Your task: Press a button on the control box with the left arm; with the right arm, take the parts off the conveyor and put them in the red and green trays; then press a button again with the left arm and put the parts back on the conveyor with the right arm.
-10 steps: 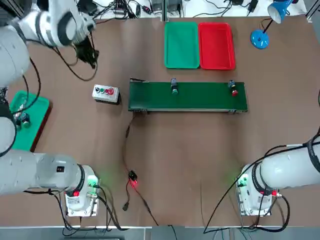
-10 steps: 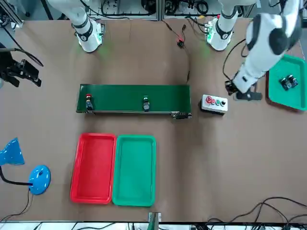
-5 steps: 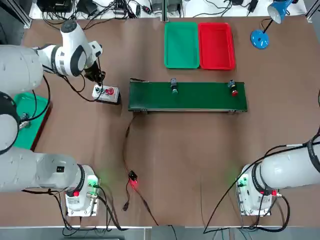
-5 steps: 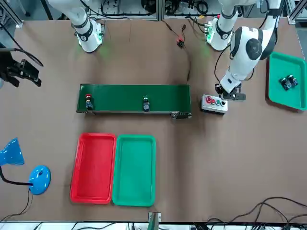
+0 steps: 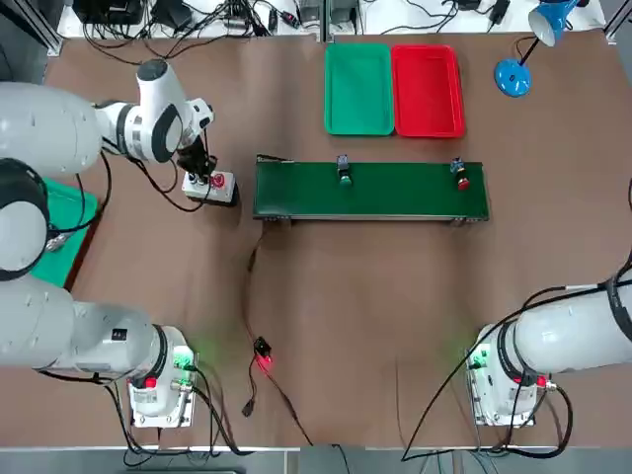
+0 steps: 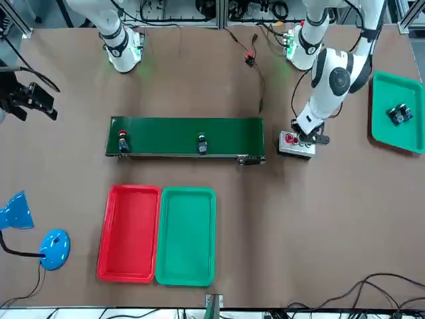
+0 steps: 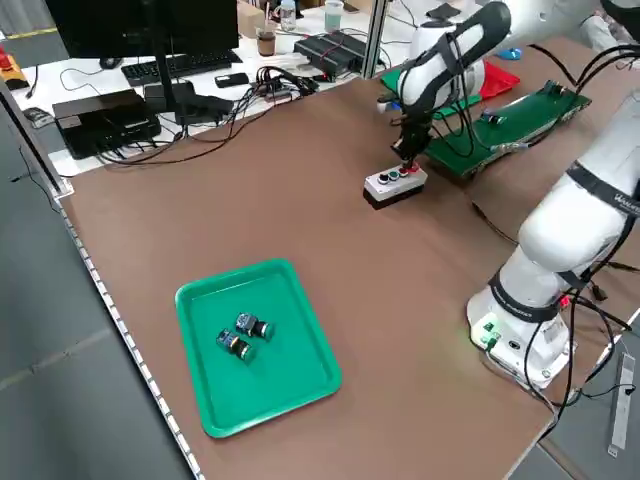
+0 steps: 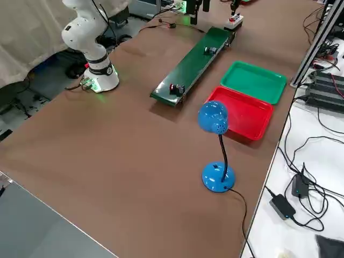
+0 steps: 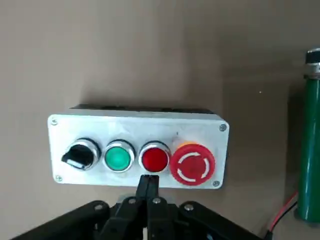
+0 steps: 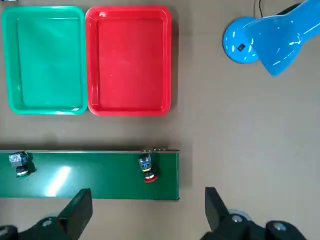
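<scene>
The left gripper (image 9: 148,187) — fingers pinched together — hangs directly over the control box (image 5: 210,187), its tip at the red button (image 9: 154,158). The right gripper (image 6: 26,98) (parked high off the belt) stands wide and empty. Two parts — green-capped (image 5: 344,173), red-capped (image 5: 462,177) — sit on the conveyor (image 5: 371,192).

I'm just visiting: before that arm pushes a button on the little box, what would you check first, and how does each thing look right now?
1. Left gripper jaws shut to poke: ok.
2. It sits at the control box, nearest the red button: ok.
3. Button already pressed: cannot tell.
4. Two parts wait on the conveyor, green part and red part: ok.
5. Green tray and red tray empty: ok.
6. Right gripper open: ok.
</scene>
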{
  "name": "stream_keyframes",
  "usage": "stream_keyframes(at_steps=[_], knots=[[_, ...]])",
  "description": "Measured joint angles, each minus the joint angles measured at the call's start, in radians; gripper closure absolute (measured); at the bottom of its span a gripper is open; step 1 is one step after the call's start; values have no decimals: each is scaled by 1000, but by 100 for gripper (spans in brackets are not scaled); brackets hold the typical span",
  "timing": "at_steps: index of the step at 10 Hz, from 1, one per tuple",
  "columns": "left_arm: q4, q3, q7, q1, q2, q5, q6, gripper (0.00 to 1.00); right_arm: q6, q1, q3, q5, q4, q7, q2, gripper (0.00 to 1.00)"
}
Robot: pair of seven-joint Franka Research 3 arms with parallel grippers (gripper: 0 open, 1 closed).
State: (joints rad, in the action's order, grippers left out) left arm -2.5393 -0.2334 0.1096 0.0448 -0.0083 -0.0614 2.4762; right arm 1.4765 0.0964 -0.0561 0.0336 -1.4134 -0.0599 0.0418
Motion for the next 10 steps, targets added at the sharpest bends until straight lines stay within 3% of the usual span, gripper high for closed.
stream_keyframes(at_steps=[10], knots=[[1, -1, 0, -3, 30, 0, 44, 99, 0, 0, 0, 0, 0, 0, 0, 1]])
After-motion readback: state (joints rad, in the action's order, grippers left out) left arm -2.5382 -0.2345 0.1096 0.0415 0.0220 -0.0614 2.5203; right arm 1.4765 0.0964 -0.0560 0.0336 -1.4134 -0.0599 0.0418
